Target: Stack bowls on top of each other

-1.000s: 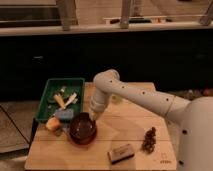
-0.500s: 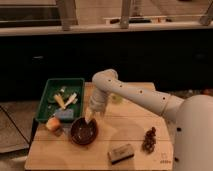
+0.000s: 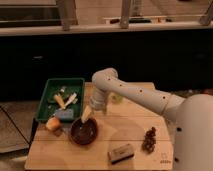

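A round, glossy dark brown bowl (image 3: 83, 131) sits on the wooden table (image 3: 125, 125) near its front left, just right of the green tray. I cannot tell whether it is one bowl or a stack. No other separate bowl shows. My gripper (image 3: 87, 115) hangs from the white arm (image 3: 107, 82) and points down and left. Its pale tip is just above the bowl's far rim, close to it.
A green rectangular tray (image 3: 47, 100) with several small items stands at the left. An orange round item (image 3: 52, 123) lies by the tray's front corner. A sponge-like block (image 3: 121, 152) and a dark clustered item (image 3: 148, 139) lie at the front right. A pale green item (image 3: 118, 99) sits behind the arm.
The gripper was down at the bowl one second ago. It has since hardly moved. The bowl has settled a little lower, let go by the gripper.
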